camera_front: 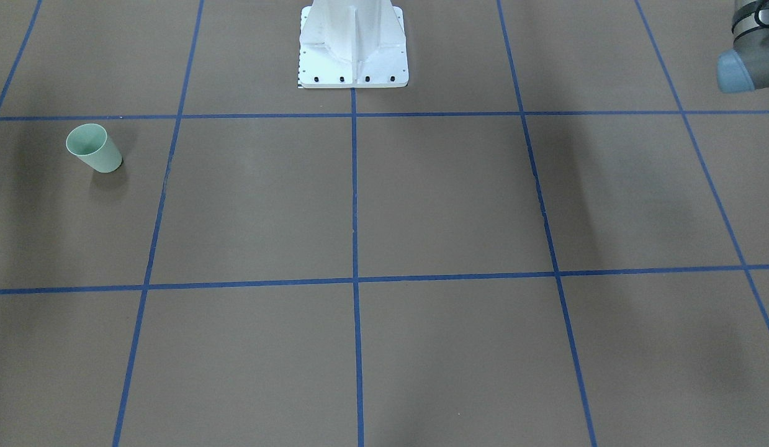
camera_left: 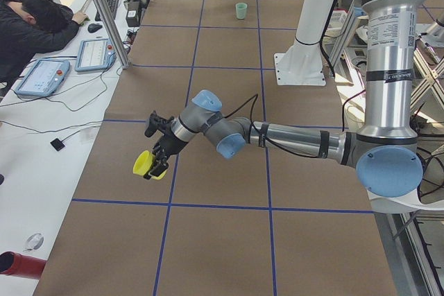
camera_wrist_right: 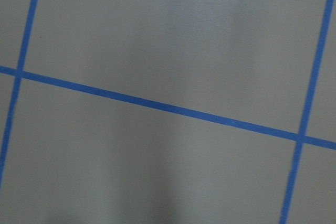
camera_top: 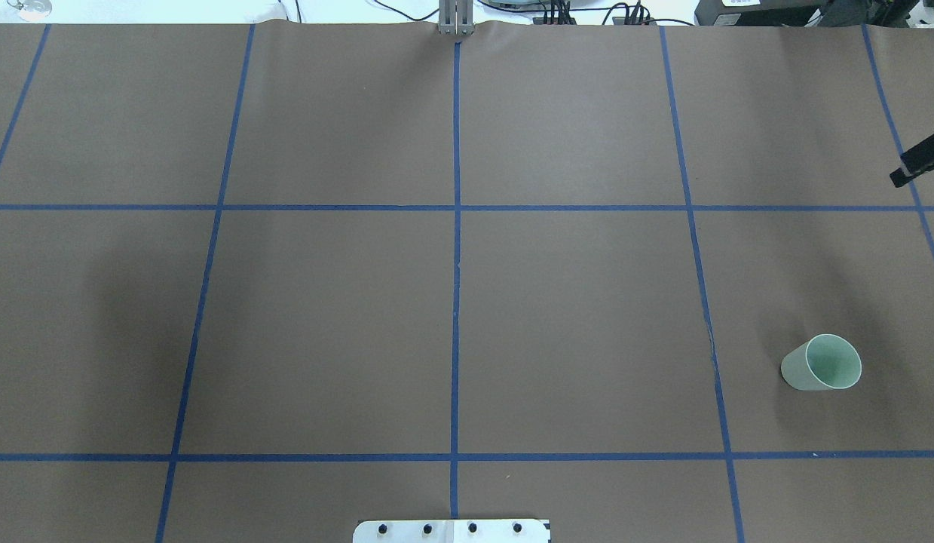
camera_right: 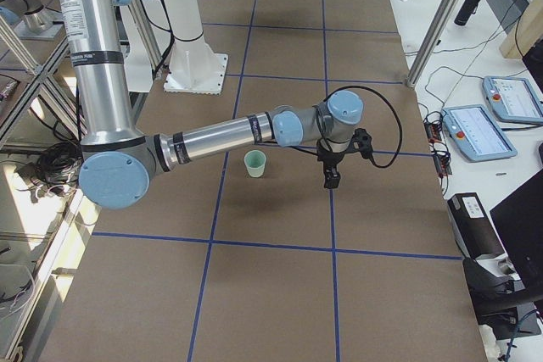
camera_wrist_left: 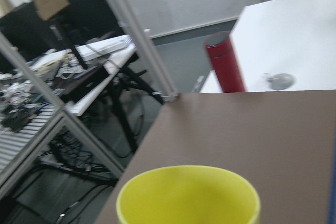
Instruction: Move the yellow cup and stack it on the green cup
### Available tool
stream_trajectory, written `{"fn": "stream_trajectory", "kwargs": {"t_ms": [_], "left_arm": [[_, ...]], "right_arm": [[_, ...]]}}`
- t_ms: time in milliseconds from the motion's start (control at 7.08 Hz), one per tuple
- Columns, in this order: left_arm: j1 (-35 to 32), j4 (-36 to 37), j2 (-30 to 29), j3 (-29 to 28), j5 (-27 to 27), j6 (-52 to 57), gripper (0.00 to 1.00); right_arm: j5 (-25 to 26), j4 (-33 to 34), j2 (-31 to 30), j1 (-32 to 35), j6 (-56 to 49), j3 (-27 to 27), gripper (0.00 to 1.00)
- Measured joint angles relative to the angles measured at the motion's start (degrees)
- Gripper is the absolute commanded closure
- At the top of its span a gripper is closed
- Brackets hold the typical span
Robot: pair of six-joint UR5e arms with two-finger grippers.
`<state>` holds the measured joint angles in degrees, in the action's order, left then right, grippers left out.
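The left gripper [camera_left: 158, 164] has the yellow cup [camera_left: 143, 164] at its fingertips, tilted and clear of the brown table [camera_top: 323, 302]. It is well apart from the green cup [camera_top: 822, 363]. I cannot tell whether its jaws clamp the cup. The right gripper [camera_right: 331, 177] hangs near the green cup, pointing down, and its jaw state cannot be told either. The green cup stands upright.

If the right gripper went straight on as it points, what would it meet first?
The right gripper points down, so likely the table by a blue tape line; the green cup stands aside.
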<state>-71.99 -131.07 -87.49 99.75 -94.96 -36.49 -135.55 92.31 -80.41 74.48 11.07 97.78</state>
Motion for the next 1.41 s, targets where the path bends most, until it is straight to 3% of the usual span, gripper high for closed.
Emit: {"fn": "stream_trajectory", "kwargs": {"t_ms": [424,707,989,1272,1413], "left_arm": [[2.04,-10.24,-3.29,2.6,-19.45,1.78,1.0],[9.01,-14.35,-7.09,2.7,-22.73,-1.09,1.0],[17.18,-20.7,-11.0,2.73,-21.15,-9.5,1.0],[27.96,-24.5,-15.68,2.72,-11.46,-16.0,1.0],[33.78,-26.1,-17.35,2.51,-5.43,-17.58,1.0]], "right_arm": [[-1.39,-0.12,13.06,-10.05,17.72,-2.1,0.01],[-2.29,-1.03,20.91,-16.58,31.54,-2.36,0.02],[-2.08,-12.05,23.31,-22.81,48.0,-3.46,0.02],[1.47,-25.56,23.79,-28.06,62.63,-5.51,0.02],[3.18,-28.07,24.35,-29.81,65.36,-5.91,0.02]]}}
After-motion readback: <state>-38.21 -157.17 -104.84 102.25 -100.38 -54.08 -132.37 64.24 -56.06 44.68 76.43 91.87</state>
